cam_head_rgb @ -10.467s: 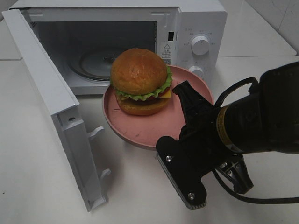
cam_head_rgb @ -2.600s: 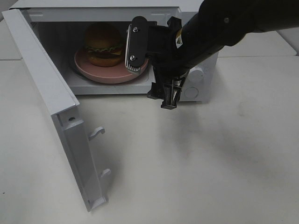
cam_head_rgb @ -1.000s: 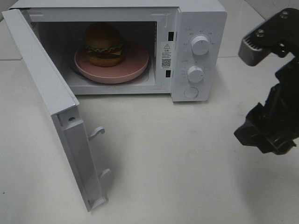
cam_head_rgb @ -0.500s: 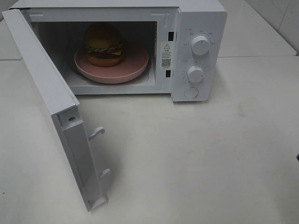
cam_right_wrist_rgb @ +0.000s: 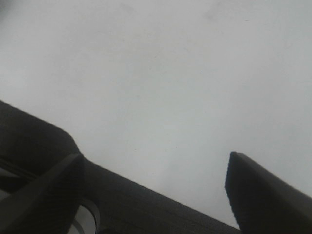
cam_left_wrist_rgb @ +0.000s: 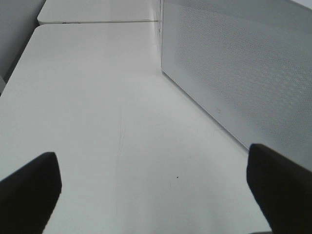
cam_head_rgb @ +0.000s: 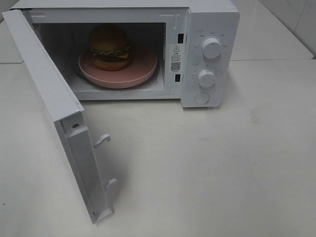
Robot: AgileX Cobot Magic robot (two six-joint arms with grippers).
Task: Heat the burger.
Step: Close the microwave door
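A glossy golden-brown burger (cam_head_rgb: 109,47) with green lettuce sits on a round pink plate (cam_head_rgb: 143,66) inside the white boxy microwave (cam_head_rgb: 210,29), well apart from both hands. The left hand (cam_left_wrist_rgb: 155,190) is spread wide and empty over the white tabletop (cam_left_wrist_rgb: 97,97), with the open perforated door (cam_left_wrist_rgb: 243,73) just beside one finger. The right hand (cam_right_wrist_rgb: 153,158) is spread too, holding nothing.

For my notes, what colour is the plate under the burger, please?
Pink plate; exterior high view shows it best.
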